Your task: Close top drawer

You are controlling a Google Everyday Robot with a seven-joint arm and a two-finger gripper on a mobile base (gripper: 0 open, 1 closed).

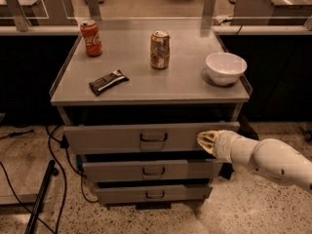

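Note:
The top drawer [112,138] is the widest grey metal drawer, with a tall flat front and a small dark loop handle [153,137] at its centre. It stands out a little from the cabinet, under the grey top [146,89]. My gripper [206,140] is at the end of a white arm that comes in from the right. It rests against the right part of the drawer's front panel, right of the handle.
On the cabinet top stand a red cola can [91,37], a brown can [160,49], a white bowl [225,68] and a dark snack bar [108,82]. Two narrower drawers [117,171] sit below. Black cables [63,189] and a dark pole [41,199] lie on the floor at left.

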